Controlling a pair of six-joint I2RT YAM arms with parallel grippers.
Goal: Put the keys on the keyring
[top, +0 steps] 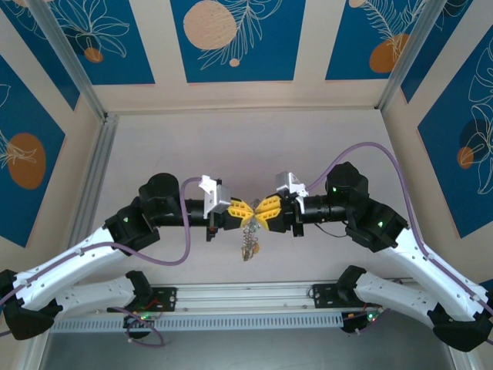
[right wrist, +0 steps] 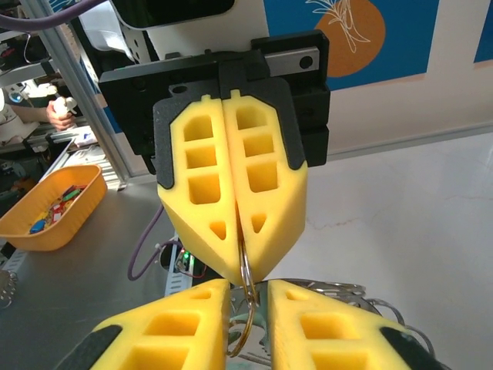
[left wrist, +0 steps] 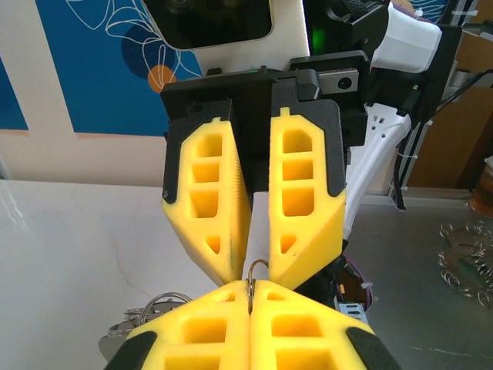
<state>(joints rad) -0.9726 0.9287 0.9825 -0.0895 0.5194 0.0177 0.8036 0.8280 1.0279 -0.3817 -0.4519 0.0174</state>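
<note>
Left gripper [right wrist: 240, 271] is seen fully closed in the right wrist view, its two yellow fingers pressed flat together along their whole length, and a thin wire loop of the keyring [top: 249, 237] is pinched at their very tips. Directly opposite the left gripper, tip to tip with it, the right gripper [left wrist: 253, 279] is held. Its fingers are parted by a narrow gap, and the wire loop passes through that gap; whether either pad touches the wire cannot be told.

From above, the rest of the keyring is seen hanging straight down below the left gripper's tips, as a small silvery bunch of chain-like bits clear of the table [top: 246, 146]. Silvery loops of the same bunch are glimpsed just beneath the left gripper in both wrist views, partly hidden by the yellow fingers.

Nearer the camera than the left gripper, the aluminium rail [top: 246, 297] carrying both arm bases is seen. In the right wrist view an orange tray [right wrist: 54, 204] of small coloured pieces is set well off to one side of the left gripper, beyond the table edge.
</note>
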